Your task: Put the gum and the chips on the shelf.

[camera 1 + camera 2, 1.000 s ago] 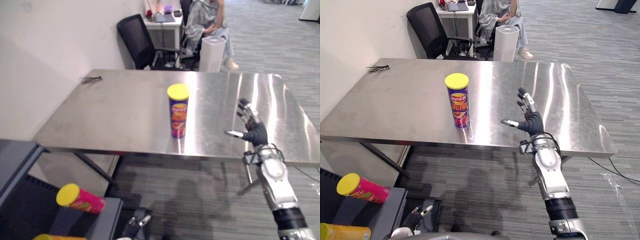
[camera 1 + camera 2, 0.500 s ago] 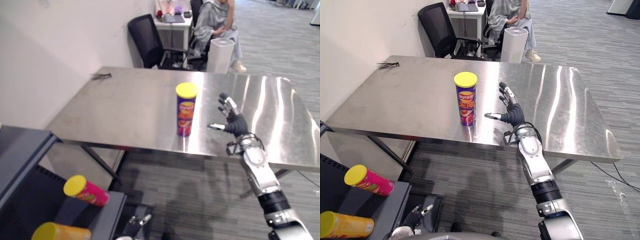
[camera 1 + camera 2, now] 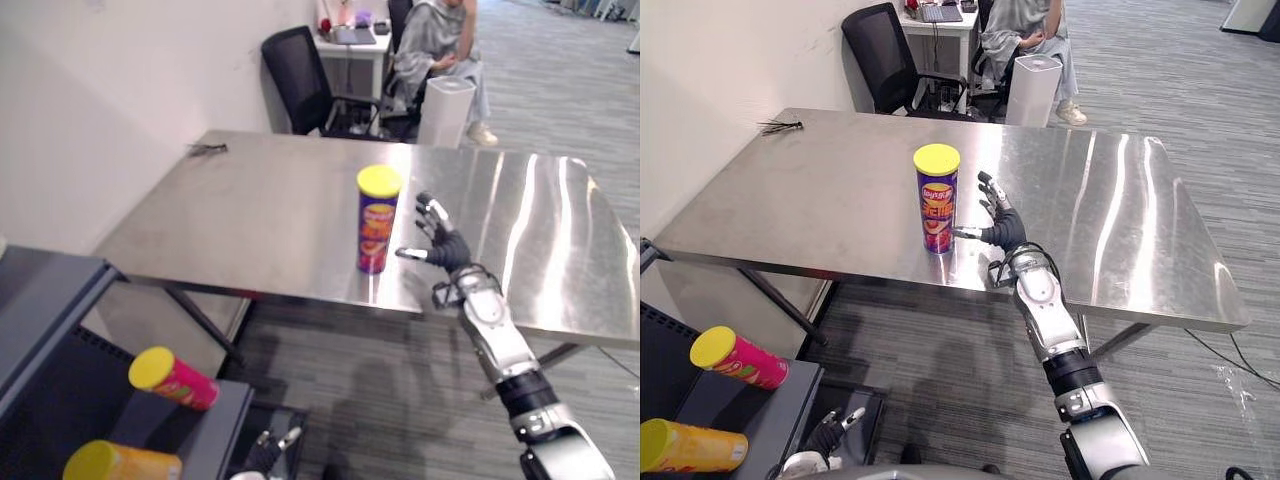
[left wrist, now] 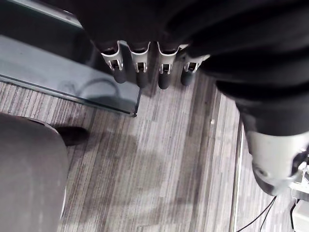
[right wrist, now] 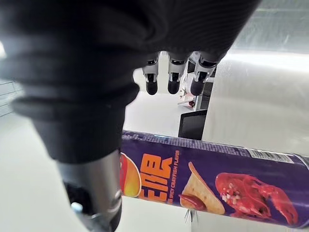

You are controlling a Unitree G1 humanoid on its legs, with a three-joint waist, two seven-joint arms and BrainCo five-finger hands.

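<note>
Near and low, the left hand (image 4: 140, 67) hangs loose and empty. The right hand (image 3: 998, 225) is wide open, holding nothing. Just left of it, the tall purple chips can with a yellow lid (image 3: 937, 200) stands straight up on the shiny metal table (image 3: 820, 210).

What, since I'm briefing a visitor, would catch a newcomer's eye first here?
A purple chips can with a yellow lid stands upright near the front edge of the steel table, with the right hand open beside it. At lower left, a pink can and a yellow can lie on their sides on the dark shelf.
</note>
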